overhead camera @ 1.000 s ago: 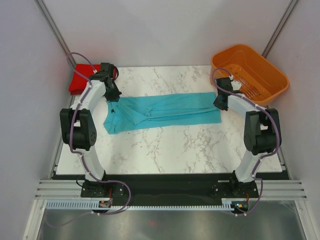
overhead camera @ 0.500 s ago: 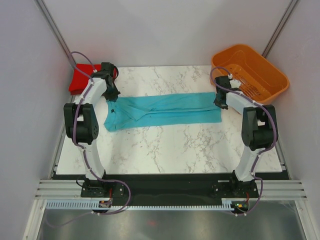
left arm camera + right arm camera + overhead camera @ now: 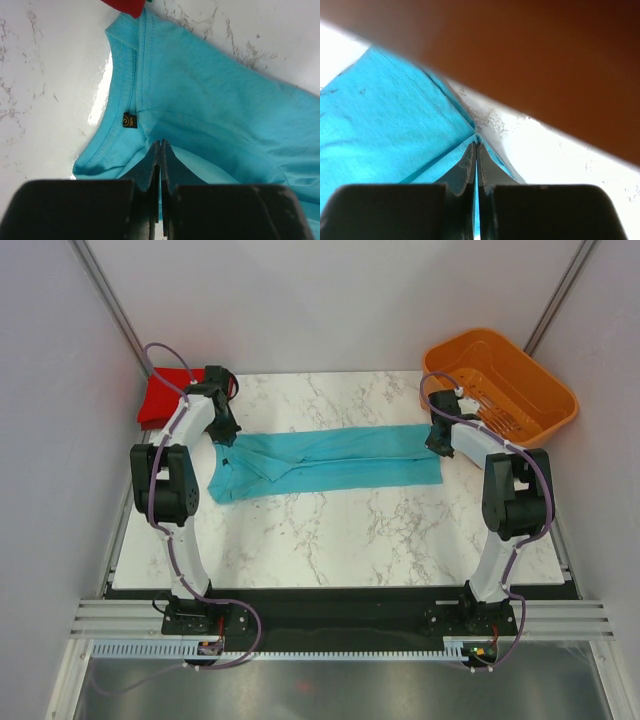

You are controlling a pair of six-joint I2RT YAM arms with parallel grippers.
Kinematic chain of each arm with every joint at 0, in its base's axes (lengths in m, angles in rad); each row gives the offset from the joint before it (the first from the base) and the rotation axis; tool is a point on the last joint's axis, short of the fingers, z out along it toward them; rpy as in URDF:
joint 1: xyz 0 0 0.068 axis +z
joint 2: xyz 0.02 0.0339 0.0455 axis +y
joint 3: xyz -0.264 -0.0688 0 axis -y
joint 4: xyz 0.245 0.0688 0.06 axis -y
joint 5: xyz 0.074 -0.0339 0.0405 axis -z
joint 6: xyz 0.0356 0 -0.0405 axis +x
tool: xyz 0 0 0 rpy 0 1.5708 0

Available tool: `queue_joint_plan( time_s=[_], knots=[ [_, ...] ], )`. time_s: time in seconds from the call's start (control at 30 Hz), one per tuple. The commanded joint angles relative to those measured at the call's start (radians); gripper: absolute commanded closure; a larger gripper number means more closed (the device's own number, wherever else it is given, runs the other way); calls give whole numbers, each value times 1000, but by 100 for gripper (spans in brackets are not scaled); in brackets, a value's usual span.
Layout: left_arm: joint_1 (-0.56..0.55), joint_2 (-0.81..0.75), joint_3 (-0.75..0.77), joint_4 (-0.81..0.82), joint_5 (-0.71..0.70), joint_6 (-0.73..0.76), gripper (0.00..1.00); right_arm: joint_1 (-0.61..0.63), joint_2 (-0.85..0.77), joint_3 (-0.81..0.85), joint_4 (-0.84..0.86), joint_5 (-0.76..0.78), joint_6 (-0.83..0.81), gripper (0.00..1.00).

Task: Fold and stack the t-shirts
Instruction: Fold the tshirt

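Teal t-shirt (image 3: 330, 460) flat on bench (image 3: 330, 530), long axis pointing away from orange basket (image 3: 545, 390): hem nearest, neckline farthest. Left fingers (image 3: 154, 165) shut and empty above cloth by neckline; right fingers (image 3: 469, 170) shut and empty just over hem corner. Red t-shirt (image 3: 160, 397) beyond neckline.

Our 2 arms arch up the frame's left and right sides. Left gripper (image 3: 160, 146) and right gripper (image 3: 476, 146) are shut and empty over the teal t-shirt (image 3: 330, 460).
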Motion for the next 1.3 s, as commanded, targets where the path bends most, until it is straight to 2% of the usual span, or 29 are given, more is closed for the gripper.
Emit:
queue_joint_plan(
  time_s=[0.0, 0.03, 0.17, 0.27, 0.37, 0.4, 0.53, 0.7, 0.73, 0.83, 0.97, 1.1, 1.27],
  knots=[
    [3, -24, 24, -26, -36, 52, 98, 9, 16, 30, -19, 6, 15, 95],
    [3, -22, 26, -27, -39, 60, 98, 11, 15, 37, -23, 12, 14, 94],
    [5, -15, 78, -64, -46, 69, 98, 12, -8, 80, -65, 21, -11, 75],
    [5, -10, 144, -112, -46, 69, 94, 28, -56, 105, -118, 13, -37, 67],
    [6, -47, 179, -170, -109, 11, 89, 48, -102, 82, -172, 7, -43, 66],
    [6, -68, 170, -168, -118, -6, 82, 52, -128, 62, -169, -20, -48, 66],
    [5, -150, 139, -170, -105, -6, 77, 72, -163, -34, -122, -92, -75, 66],
    [2, -245, -11, -162, -42, -33, 77, 83, -155, -68, -72, -160, -135, 68],
    [-6, -257, -43, -153, 24, -36, 77, 83, -154, -76, -68, -158, -138, 68],
    [-6, -301, -240, -90, 125, -58, 77, 83, -143, -97, -59, -165, -151, 68],
    [-4, -364, -417, 15, 211, -86, 73, 83, -126, -130, -46, -142, -160, 67],
    [-4, -357, -506, 65, 207, -110, 66, 83, -111, -160, -8, -119, -184, 67],
    [-4, -354, -557, 98, 150, -150, 62, 83, -83, -186, 37, -82, -220, 66]
  ],
)
